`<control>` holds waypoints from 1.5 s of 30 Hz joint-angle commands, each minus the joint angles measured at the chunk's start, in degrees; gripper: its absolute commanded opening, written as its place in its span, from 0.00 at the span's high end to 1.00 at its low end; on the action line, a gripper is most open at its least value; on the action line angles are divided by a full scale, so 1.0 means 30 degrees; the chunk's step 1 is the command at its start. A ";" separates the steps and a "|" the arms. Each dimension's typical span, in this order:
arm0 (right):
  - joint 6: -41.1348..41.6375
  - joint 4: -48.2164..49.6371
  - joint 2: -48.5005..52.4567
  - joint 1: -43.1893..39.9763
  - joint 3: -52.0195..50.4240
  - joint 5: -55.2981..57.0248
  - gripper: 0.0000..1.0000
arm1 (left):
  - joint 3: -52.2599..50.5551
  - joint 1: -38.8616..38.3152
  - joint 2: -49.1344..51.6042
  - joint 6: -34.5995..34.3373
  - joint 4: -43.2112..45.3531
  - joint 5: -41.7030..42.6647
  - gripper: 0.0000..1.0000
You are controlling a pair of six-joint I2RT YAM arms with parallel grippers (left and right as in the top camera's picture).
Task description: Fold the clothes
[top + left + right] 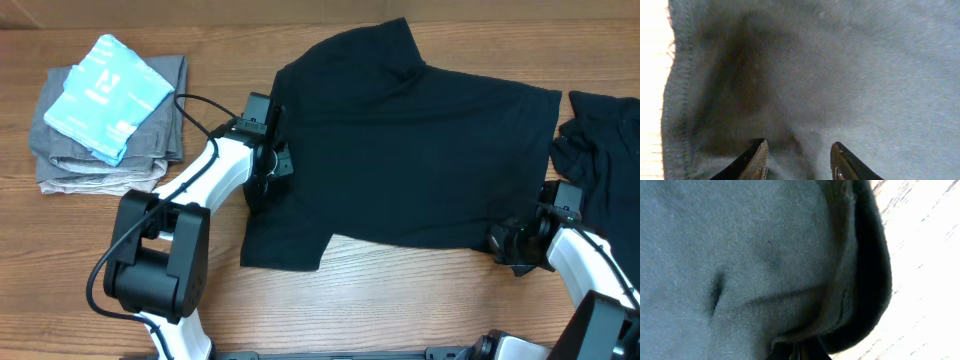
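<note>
A black T-shirt (420,150) lies spread flat across the middle of the wooden table. My left gripper (272,165) sits on the shirt's left edge, near the sleeve. In the left wrist view its fingers (799,155) are apart over the dark fabric (840,75), with the stitched hem at the left. My right gripper (505,243) is at the shirt's lower right corner. In the right wrist view its jaws (797,352) are closed with the shirt's hem (840,305) bunched over them.
A second black garment (605,150) lies crumpled at the right edge. A folded grey stack (60,165) with a light blue folded piece (110,95) on top sits at the back left. Bare wooden table (400,300) runs along the front.
</note>
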 commanded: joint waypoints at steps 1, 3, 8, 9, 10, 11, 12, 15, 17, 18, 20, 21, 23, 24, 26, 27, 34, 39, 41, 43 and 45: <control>0.0889 0.0780 0.0095 -0.0036 -0.1224 0.0452 0.96 | -0.0277 -0.0138 0.1042 0.0386 0.0138 -0.0080 0.56; 0.0896 0.0860 0.0146 -0.0036 -0.1377 0.0670 0.96 | -0.0277 -0.0138 0.1348 0.0393 0.0211 -0.0175 0.56; 0.2557 -0.0699 0.0153 -0.1093 -0.1071 0.2608 0.96 | -0.0277 -0.0117 0.1559 0.0393 0.0138 -0.1166 0.56; 0.2594 -0.1013 0.0153 -0.1690 -0.0896 0.2790 0.96 | -0.0277 -0.0117 0.1559 0.0393 0.0138 -0.1224 0.56; 0.2594 -0.1290 0.0153 -0.2426 -0.0729 0.2878 0.96 | -0.0277 -0.0117 0.1559 0.0393 0.0131 -0.1217 0.56; 0.2594 -0.1464 0.0153 -0.3002 -0.0605 0.2878 0.96 | -0.0277 -0.0117 0.1559 0.0393 0.0117 -0.1217 0.56; 0.2586 -0.1676 0.0153 -0.3796 -0.0452 0.2878 0.96 | -0.0277 -0.0117 0.1559 0.0393 0.0109 -0.1224 0.56; 0.2565 -0.1821 0.0153 -0.5778 -0.0262 0.2878 0.96 | -0.0277 -0.0117 0.1559 0.0393 0.0124 -0.1224 0.56; 0.1770 -0.1741 0.0153 -0.7104 -0.0168 0.2885 0.96 | -0.0277 -0.0117 0.1559 0.0393 0.0124 -0.1239 0.56; 0.1537 -0.1756 0.0153 -0.7417 -0.0102 0.2892 0.96 | -0.0277 -0.0117 0.1559 0.0401 0.0124 -0.1246 0.56; 0.0889 -0.1989 0.0153 -0.8000 0.0204 0.2907 0.96 | -0.0277 -0.0117 0.1559 0.0401 0.0102 -0.1479 0.56; 0.0583 -0.2215 0.0153 -0.8255 0.0437 0.2922 0.96 | -0.0277 -0.0117 0.1559 0.0401 0.0087 -0.1581 0.56; 0.0204 -0.2863 0.0153 -0.8633 0.1042 0.3118 0.96 | -0.0277 -0.0109 0.1559 0.0466 0.0102 -0.1566 0.56; 0.0102 -0.3271 0.0153 -0.8779 0.1406 0.3177 0.96 | -0.0277 -0.0109 0.1559 0.0466 0.0102 -0.1574 0.56; 0.0007 -0.4226 0.0153 -0.8896 0.2288 0.3169 0.95 | -0.0277 -0.0109 0.1552 0.0459 0.0124 -0.1559 0.57; -0.0372 -0.4765 0.0153 -0.8896 0.2871 0.3155 0.93 | -0.0277 -0.0109 0.1545 0.0459 0.0146 -0.1559 0.58; -0.2171 -0.7293 0.0117 -0.8859 0.6637 -0.0328 0.82 | 0.0903 -0.0117 0.0051 0.0546 -0.0109 -0.1392 0.60; -0.5027 -0.8939 0.0080 -0.8837 0.8087 -0.3497 0.57 | 0.3060 -0.0124 -0.4197 0.0714 -0.3636 -0.1341 0.56; -0.5297 -0.9275 0.0080 -0.8823 0.8080 -0.3577 0.50 | 0.3220 -0.0124 -0.6018 0.0503 -0.4277 -0.1078 0.52; -0.5289 -0.9537 0.0080 -0.8801 0.8072 -0.3592 0.45 | 0.3213 -0.0124 -0.7657 0.0517 -0.4590 -0.0576 0.48; -0.5297 -0.9770 0.0080 -0.8590 0.8043 -0.3570 0.41 | 0.3206 -0.0124 -0.9253 0.0474 -0.5093 -0.0495 0.44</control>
